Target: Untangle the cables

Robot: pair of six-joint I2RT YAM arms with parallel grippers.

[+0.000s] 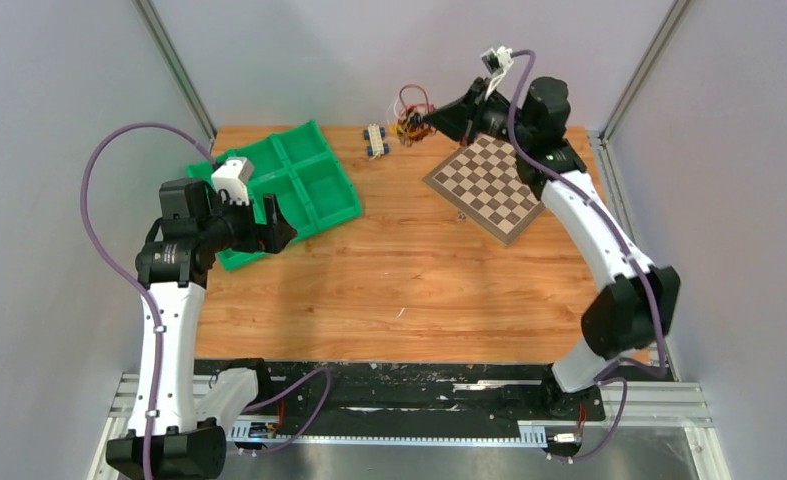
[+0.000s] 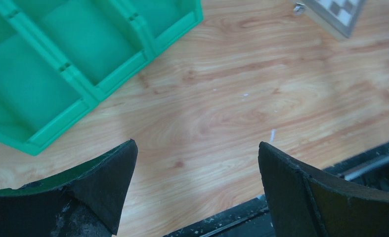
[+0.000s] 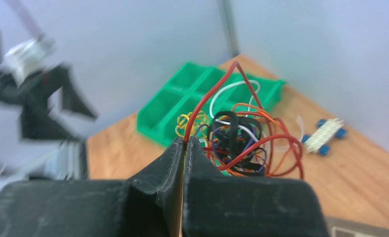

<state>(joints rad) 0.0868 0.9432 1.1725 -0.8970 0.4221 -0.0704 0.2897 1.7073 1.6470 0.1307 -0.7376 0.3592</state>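
The right claw (image 3: 185, 144) is pinching a thin red wire (image 3: 202, 104) between its matte black, rubbery fingers (image 3: 157, 187), which are pressing flat together with no gap showing. That wire is looping up out of the cables (image 3: 239, 136), a tight knot of slim, glossy strands in red, orange, white, yellow, purple and black. The knot is bunching just beyond the fingertips, at the far edge of the worktop (image 1: 419, 280), between a small white block with blue ends (image 1: 374, 140) and the far corner of the checkered board (image 1: 489, 185). It is hanging clear of the wood. The worktop is showing a warm wood grain with a smooth sheen. The left claw (image 2: 197, 148) is standing wide open and holding nothing, its two dark wedge-shaped fingers hovering over bare wood beside the green plastic tray (image 2: 91, 96). The tray is a moulded bin with ribbed dividers and square compartments, and the left wrist view is cutting off its left part. In the right wrist view the background is coming out blurred, so the left arm (image 3: 34, 106) is appearing only as a dark smear.
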